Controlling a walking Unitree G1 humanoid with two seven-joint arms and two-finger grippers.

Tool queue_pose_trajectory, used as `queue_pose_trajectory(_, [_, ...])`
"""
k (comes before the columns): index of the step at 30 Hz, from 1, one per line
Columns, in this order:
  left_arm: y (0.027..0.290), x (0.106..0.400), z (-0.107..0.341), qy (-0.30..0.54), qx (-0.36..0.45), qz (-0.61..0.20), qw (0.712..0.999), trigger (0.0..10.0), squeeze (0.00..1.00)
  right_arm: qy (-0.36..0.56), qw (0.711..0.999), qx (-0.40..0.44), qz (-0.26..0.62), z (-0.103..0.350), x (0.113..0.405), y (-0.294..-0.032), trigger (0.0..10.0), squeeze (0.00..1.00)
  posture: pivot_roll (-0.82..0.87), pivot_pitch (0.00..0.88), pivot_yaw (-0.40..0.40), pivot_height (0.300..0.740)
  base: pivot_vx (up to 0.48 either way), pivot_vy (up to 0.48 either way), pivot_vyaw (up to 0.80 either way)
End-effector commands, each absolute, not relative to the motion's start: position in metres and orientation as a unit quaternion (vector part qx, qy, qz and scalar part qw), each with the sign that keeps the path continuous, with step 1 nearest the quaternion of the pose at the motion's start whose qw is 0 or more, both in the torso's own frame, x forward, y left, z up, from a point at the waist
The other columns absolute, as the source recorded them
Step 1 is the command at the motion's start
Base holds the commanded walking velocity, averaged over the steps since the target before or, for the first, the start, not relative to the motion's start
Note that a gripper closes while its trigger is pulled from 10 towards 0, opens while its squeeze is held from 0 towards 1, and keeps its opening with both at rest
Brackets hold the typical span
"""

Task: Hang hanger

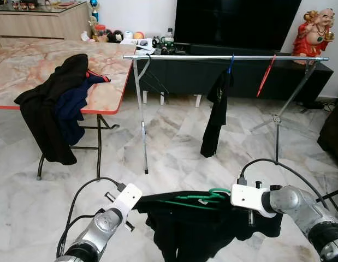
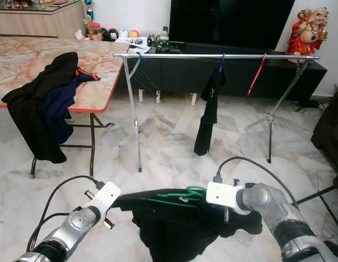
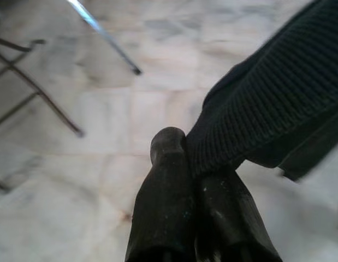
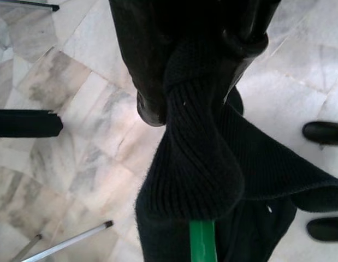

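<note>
Both grippers clamped on the black knit garment (image 1: pixel 201 224), stretched between them low over the marble floor (image 1: pixel 174 142). Left gripper (image 3: pixel 199 180): fingers pinched together on a ribbed edge. Right gripper (image 4: pixel 201 82): closed on a bunched fold, green hanger (image 1: pixel 204 197) just beside it, threaded through the garment, hook by the right wrist.

Rail (image 1: pixel 223 57) is ahead and well above both grippers; a black shirt (image 1: pixel 215 112) and red hanger (image 1: pixel 265 76) already hang there.

Risks, my read:
- Grip is on stretchy knit, not the hanger. Thin smooth plastic could slide out during the lift.
- Hook orientation is loose, so it may miss the thin chrome rail.
- Drooping hem could snag the rack leg (image 1: pixel 140 120).
- Table (image 1: pixel 111 82), off past the left gripper, carries piled dark clothes (image 1: pixel 54 103); keep clear.
</note>
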State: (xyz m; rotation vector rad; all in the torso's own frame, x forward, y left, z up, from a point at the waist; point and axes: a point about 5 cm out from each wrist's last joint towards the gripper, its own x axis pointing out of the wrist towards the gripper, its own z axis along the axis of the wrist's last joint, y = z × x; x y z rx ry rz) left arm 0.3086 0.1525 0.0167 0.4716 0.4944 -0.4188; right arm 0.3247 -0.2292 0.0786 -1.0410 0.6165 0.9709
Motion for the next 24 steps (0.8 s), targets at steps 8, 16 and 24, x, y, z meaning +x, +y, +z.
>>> queue_pose_trajectory(8, [0.161,0.316,0.062,0.202,0.169,-0.287,0.921,0.0,0.00,0.314,0.703,-0.478,0.423,0.059,0.317,-0.230,0.0,0.00,0.16,0.025,-0.054,0.740,0.000,0.000,0.00])
queue_pose_trajectory(16, [0.148,0.294,0.106,0.159,0.157,-0.436,0.872,0.0,0.00,0.309,0.731,-0.486,0.368,0.055,0.327,-0.220,0.0,0.00,0.17,0.022,-0.056,0.740,0.000,0.000,0.00])
queue_pose_trajectory(24, [0.122,0.263,0.138,0.137,0.117,-0.551,0.815,2.9,0.00,0.245,0.842,-0.330,0.350,0.069,0.346,-0.173,0.0,0.00,0.19,0.010,-0.055,0.740,0.000,0.000,0.00])
